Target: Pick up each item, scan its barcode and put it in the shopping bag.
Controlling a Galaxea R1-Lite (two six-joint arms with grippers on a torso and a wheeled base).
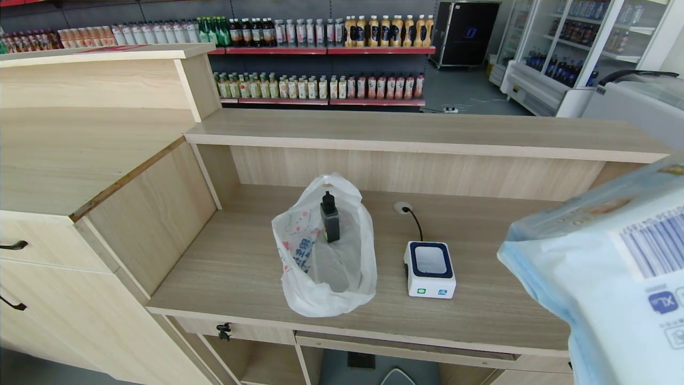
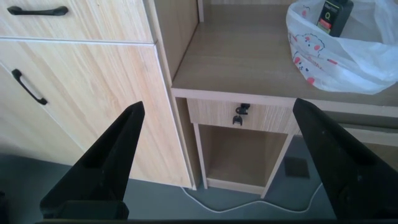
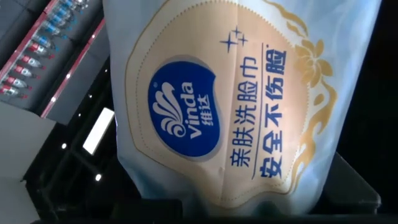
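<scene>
- Table [image 1: 481, 315] of pale wood, drink shelves [image 1: 320, 51] behind; shopping bag [image 1: 342, 278] holding black bottle [image 1: 329, 216] stands beside scanner [image 1: 430, 268].
- My left hand [image 2: 217, 102] hangs low, spread wide, empty.
- My right hand [image 3: 267, 211] pinches blue-white pack [image 1: 614, 278], raised right of scanner.

The pale blue package [image 1: 604, 289] runs off the right and bottom edges of the head view. Its barcode [image 1: 654, 243] is cut by the right edge, so only part of the bars shows. In the right wrist view one end of the package is cut off by the picture's edge. The dark bottle [image 1: 329, 219] stands inside the shopping bag [image 1: 320, 278], its lower part visible through the bag's open mouth. In the left wrist view the picture's edge cuts bottle and bag alike. The drinks [image 1: 320, 32] on the far shelves [image 1: 326, 51] are too small to tell apart.
</scene>
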